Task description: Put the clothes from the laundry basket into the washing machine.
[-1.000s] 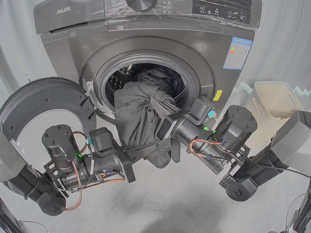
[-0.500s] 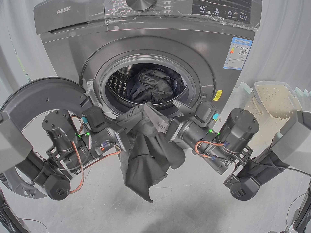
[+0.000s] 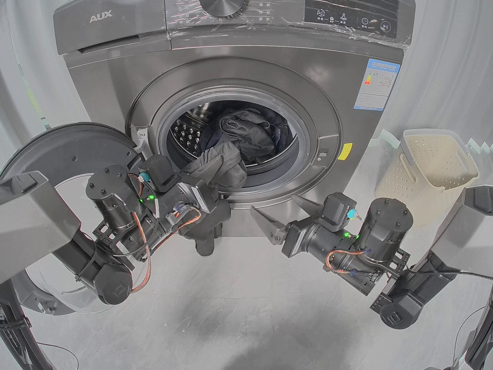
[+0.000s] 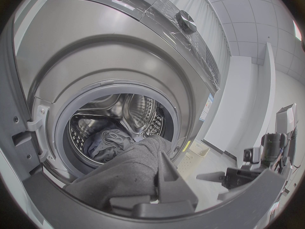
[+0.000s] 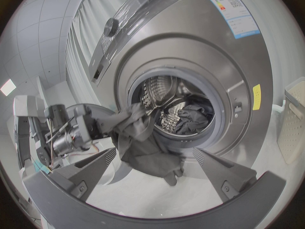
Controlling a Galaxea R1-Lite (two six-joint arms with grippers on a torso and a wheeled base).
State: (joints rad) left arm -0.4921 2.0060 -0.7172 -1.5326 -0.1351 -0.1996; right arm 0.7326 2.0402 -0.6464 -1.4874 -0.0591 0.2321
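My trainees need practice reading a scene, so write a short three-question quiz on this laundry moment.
1. True or false: the right pincer holds the grey garment.
2. Where is the laundry basket? A: on the floor, at the robot's right. B: on a table. C: on a shelf.
3. Fill in: the washing machine has its door ____.
Key: 1 false, the left pincer holds it; 2 A; 3 open.

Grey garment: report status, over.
Left hand shut on grey garment at door seal. Right hand open, empty. Garment tail hangs outside, below the opening.
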